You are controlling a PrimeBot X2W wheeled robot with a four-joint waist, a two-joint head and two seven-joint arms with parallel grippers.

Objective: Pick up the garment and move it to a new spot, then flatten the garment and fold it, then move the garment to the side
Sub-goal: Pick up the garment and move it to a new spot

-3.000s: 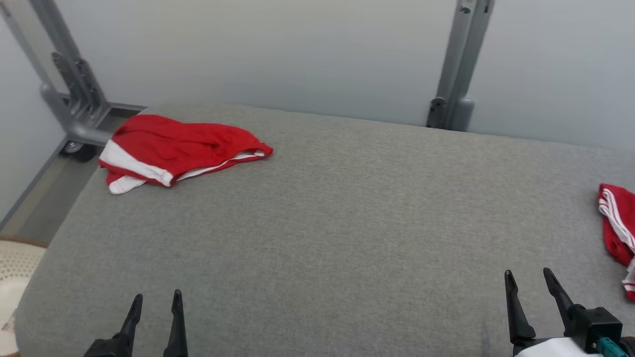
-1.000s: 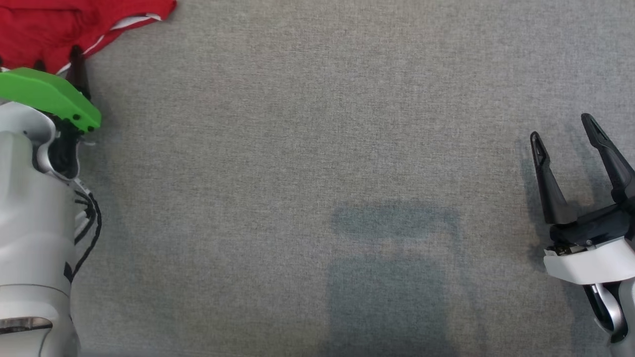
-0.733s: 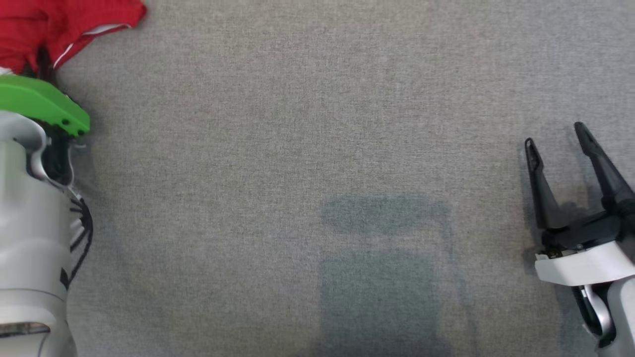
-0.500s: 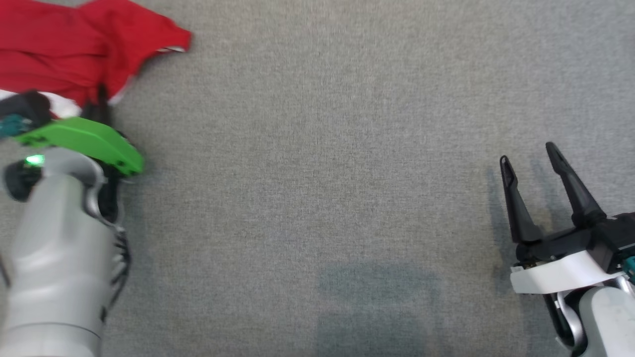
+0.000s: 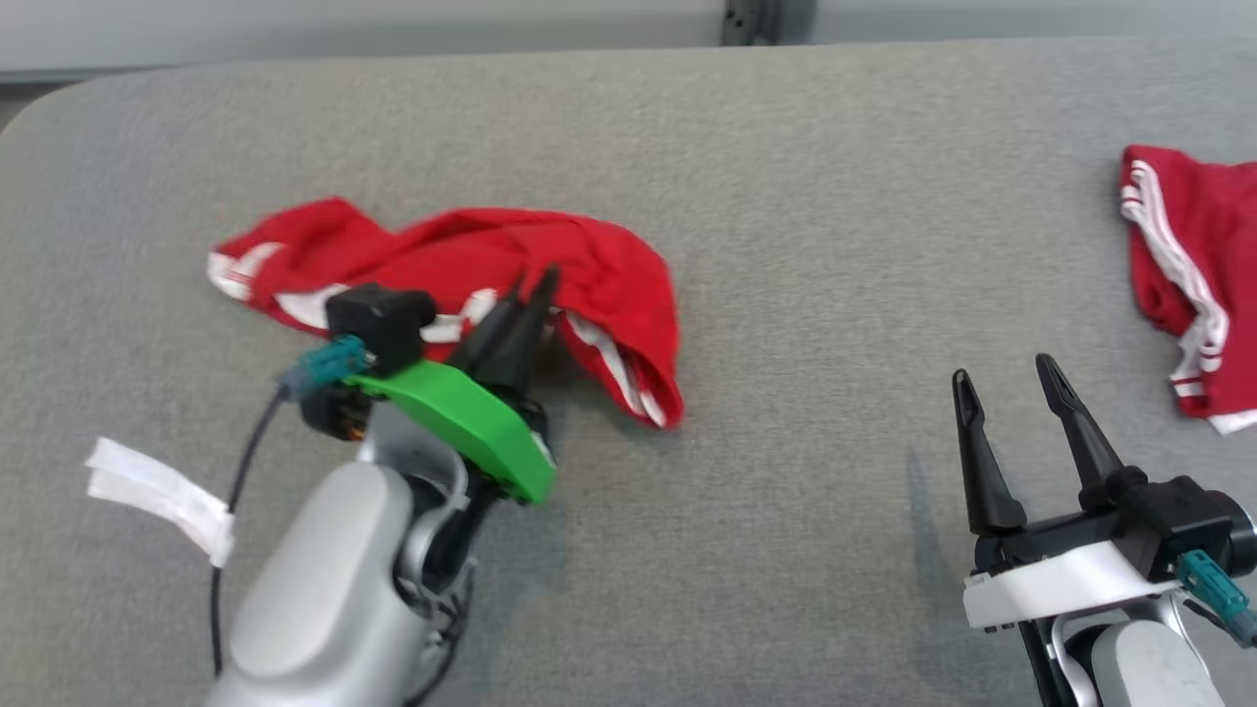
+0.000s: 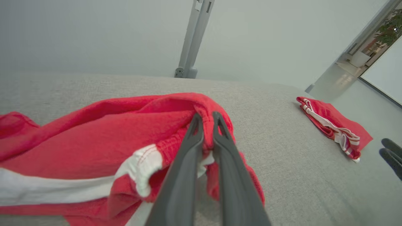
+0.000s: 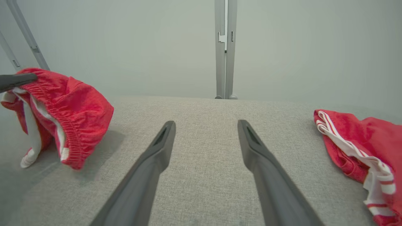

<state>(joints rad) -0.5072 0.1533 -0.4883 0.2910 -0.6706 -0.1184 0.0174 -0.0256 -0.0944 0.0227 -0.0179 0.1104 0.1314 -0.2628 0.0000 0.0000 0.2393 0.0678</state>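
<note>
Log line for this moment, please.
left pincer: shut on garment | right pincer: open, empty | other garment: right end of table | stage: pickup

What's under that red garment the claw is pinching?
Beneath the lifted end of the red garment, pinched by the left gripper, grey table and shadow show. Anything beneath its trailing part is covered.

Garment: red cloth (image 5: 599,260) with white stripes and a gathered elastic band, and it's all crumpled!
Pose: one fold is raised, the rest drapes down and trails leftward on the grey surface (image 5: 786,196).
Place: left of centre in the head view.
Grip: the left end effector (image 5: 530,285) pinches that raised fold by the band.
</note>
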